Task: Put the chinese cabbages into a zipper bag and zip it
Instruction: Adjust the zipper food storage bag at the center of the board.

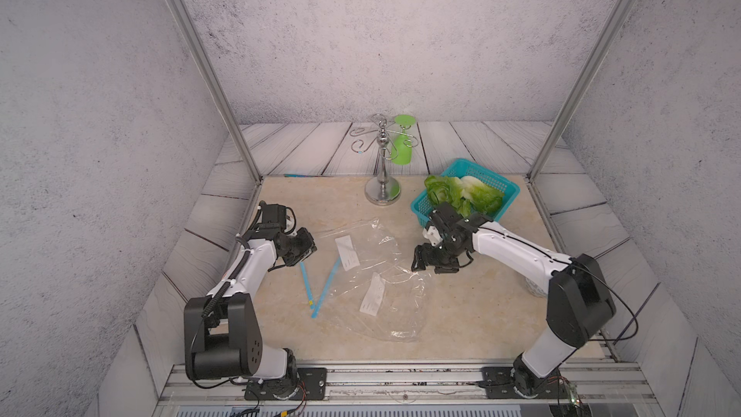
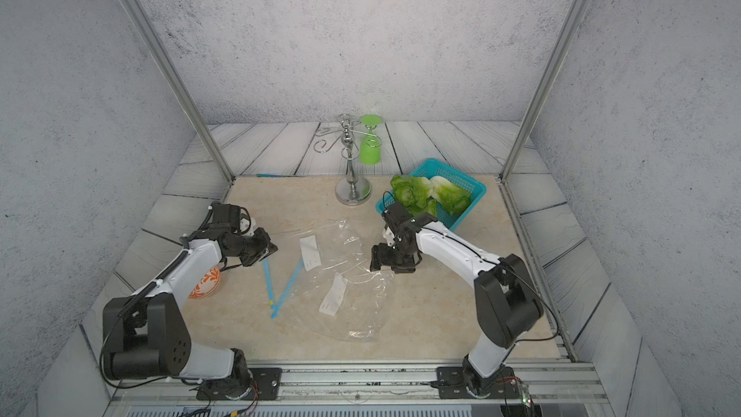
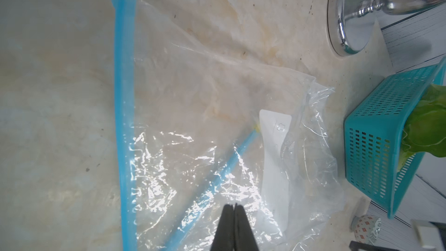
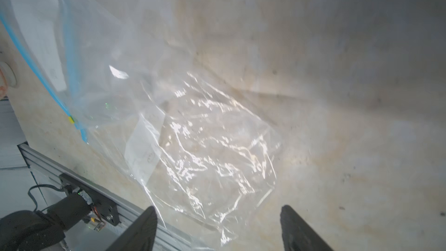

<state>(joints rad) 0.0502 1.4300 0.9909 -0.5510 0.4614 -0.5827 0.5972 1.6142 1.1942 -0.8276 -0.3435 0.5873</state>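
Observation:
The chinese cabbages point(image 1: 461, 194) point(image 2: 431, 194) lie heaped in a teal basket point(image 1: 495, 180) point(image 3: 371, 146) at the back right. A clear zipper bag point(image 1: 373, 266) point(image 2: 341, 274) point(image 4: 205, 141) lies crumpled mid-table, its blue zip strips point(image 1: 326, 286) point(image 3: 124, 92) spread in a V. My left gripper point(image 1: 301, 260) point(image 3: 233, 205) is shut at the far end of one strip, with the bag's film at its fingertips. Over the bag's right edge my right gripper point(image 1: 417, 264) point(image 4: 218, 210) hangs open and holds nothing.
A chrome cup stand point(image 1: 383, 190) point(image 3: 350, 20) with a green goblet point(image 1: 401, 146) hanging on it stands left of the basket. An orange-patterned bowl point(image 2: 206, 282) sits under my left arm. A small patterned cup point(image 3: 364, 228) stands by my right arm.

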